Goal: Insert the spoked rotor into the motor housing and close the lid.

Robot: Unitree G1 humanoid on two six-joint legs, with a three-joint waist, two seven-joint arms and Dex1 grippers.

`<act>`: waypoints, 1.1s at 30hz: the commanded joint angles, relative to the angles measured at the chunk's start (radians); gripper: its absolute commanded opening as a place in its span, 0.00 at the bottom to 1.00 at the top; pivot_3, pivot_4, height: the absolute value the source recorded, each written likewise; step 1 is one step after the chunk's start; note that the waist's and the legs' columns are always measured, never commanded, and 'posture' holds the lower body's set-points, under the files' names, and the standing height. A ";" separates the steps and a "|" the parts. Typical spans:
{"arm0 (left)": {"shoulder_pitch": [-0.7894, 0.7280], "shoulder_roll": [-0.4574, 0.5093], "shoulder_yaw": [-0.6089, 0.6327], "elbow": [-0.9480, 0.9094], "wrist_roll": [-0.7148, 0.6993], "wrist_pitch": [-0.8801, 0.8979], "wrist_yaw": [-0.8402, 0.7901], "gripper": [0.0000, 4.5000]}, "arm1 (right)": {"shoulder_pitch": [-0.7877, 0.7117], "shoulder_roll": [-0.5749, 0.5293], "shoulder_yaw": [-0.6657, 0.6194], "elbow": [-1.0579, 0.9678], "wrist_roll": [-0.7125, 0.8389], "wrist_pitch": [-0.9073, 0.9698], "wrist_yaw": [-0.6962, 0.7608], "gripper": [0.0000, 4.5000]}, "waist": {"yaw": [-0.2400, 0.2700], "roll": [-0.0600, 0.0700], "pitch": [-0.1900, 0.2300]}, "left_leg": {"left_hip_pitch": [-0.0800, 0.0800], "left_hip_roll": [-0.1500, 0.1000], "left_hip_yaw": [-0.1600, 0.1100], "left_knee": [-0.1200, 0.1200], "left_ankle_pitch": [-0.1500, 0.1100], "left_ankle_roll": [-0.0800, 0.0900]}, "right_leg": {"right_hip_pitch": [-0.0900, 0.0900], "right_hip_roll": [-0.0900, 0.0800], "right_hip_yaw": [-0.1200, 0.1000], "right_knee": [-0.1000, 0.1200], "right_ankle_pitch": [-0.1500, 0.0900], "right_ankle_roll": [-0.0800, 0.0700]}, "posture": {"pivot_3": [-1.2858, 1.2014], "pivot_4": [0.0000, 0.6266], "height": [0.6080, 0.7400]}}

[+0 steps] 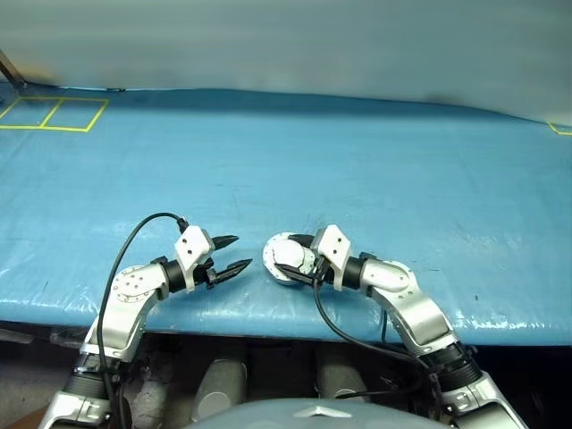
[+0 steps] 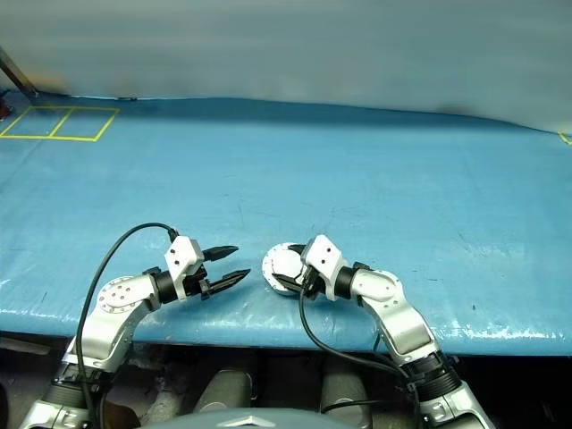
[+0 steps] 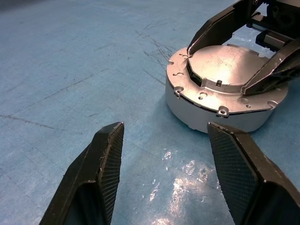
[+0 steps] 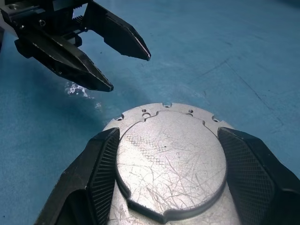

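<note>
On a tabletop [image 1: 375, 170] covered in blue plastic sheeting, a yellow tape outline of two adjoining boxes [image 1: 55, 113] marks the far left corner. Near the front edge, the robot's left end effector [image 1: 231, 254] hovers just above the sheet, its two black fingers [image 3: 104, 173] spread apart and holding nothing, their tips aimed toward the centre. Just beside those tips sits the motor housing [image 3: 220, 93], a short round cylinder of scratched silver-grey metal with a flat circular raised part standing proud of its notched top ring; it rests on the sheet near the tabletop's front edge, about mid-width. The right end effector [image 4: 171, 164] reaches in from the right and brackets the housing, one textured black finger [image 4: 101, 173] on each side of the raised part, gripping it above the cylinder's wider rim. A black cable [image 1: 121, 268] loops over the left arm.
</note>
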 commanded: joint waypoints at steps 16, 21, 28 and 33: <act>-0.007 -0.015 -0.005 -0.025 -0.007 -0.006 -0.009 0.67 | 0.020 -0.050 -0.029 0.014 0.013 0.105 0.002 0.67 | 0.008 -0.001 0.000 | 0.005 -0.001 0.000 -0.001 -0.001 -0.001 | 0.007 -0.002 -0.001 -0.002 -0.001 0.000 | 0.52 0.24 1.00; -0.006 -0.015 -0.009 -0.033 -0.011 -0.001 -0.011 0.67 | 0.029 -0.067 -0.025 0.017 0.017 0.087 0.008 0.67 | 0.014 -0.001 0.000 | 0.005 -0.001 0.000 -0.001 -0.004 -0.006 | 0.007 -0.002 -0.001 -0.003 -0.001 0.000 | 0.52 0.24 1.00; -0.007 -0.018 -0.012 -0.037 -0.015 0.003 -0.012 0.67 | 0.025 -0.057 -0.007 0.043 -0.005 0.082 -0.021 0.67 | 0.015 -0.001 0.000 | 0.005 -0.001 0.000 -0.001 -0.004 -0.006 | 0.007 -0.002 -0.001 -0.004 -0.001 0.001 | 0.52 0.24 1.00; -0.029 -0.048 -0.025 -0.030 -0.032 0.011 -0.015 0.67 | 0.019 -0.052 0.013 0.053 0.016 0.146 -0.005 0.67 | 0.014 -0.001 -0.001 | 0.005 0.000 0.000 -0.001 -0.004 -0.006 | 0.007 -0.002 -0.001 -0.003 -0.001 0.001 | 0.52 0.24 1.00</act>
